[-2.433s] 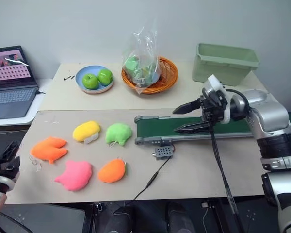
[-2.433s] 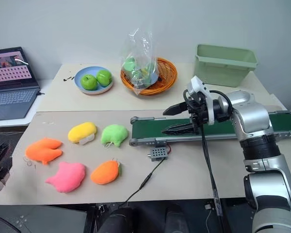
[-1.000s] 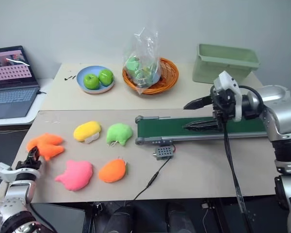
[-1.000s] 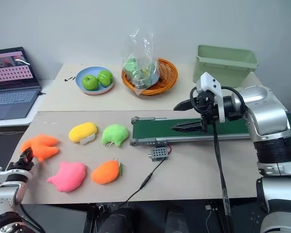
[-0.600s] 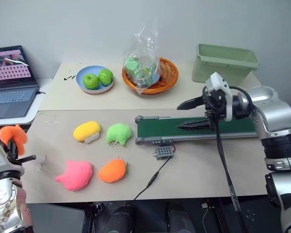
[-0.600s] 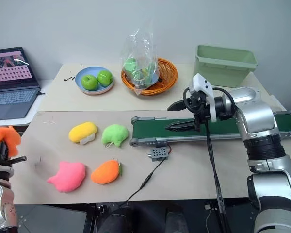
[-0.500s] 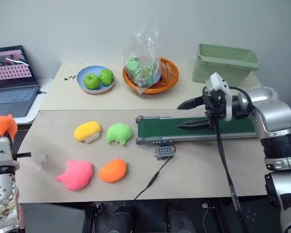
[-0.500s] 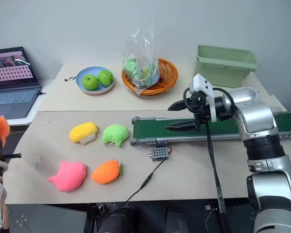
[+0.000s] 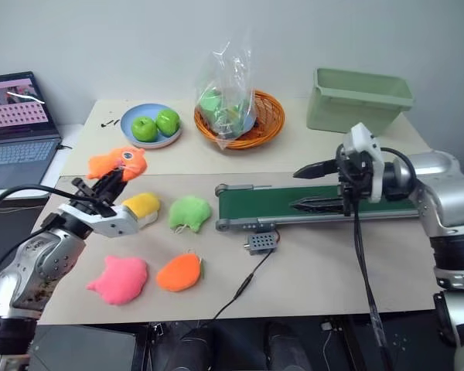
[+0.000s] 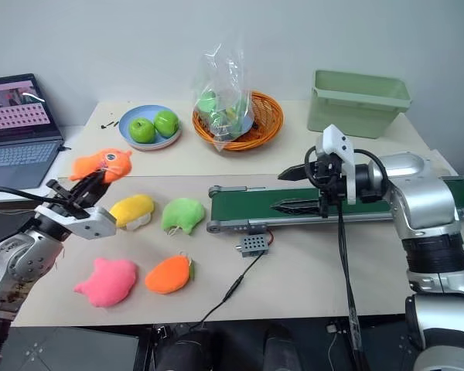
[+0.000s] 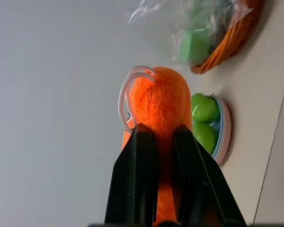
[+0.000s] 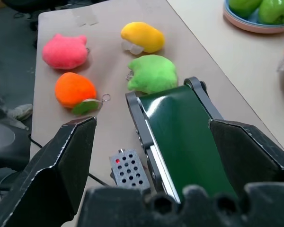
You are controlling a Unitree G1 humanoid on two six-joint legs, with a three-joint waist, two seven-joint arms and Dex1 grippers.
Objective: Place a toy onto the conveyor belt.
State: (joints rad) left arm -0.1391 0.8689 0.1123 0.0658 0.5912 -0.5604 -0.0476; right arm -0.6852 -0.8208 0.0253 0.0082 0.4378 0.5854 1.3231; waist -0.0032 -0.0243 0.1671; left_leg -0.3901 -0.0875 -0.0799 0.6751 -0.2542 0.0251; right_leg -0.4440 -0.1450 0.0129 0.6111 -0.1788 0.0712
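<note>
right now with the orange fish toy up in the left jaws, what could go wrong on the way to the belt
1. The left gripper pinches the toy around its middle, but the plush may slip out over the table.
2. The yellow plush and green plush lie between it and the conveyor belt; a low pass could knock them.
3. The right gripper hangs open over the belt and could crowd the drop.

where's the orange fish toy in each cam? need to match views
Left eye: toy upper left, held up by the left gripper.
Right eye: toy upper left, again above the yellow plush.
Left wrist: toy centre, between the fingers.
Right wrist: cannot tell.
Shared landmark: blue plate of green apples.
</note>
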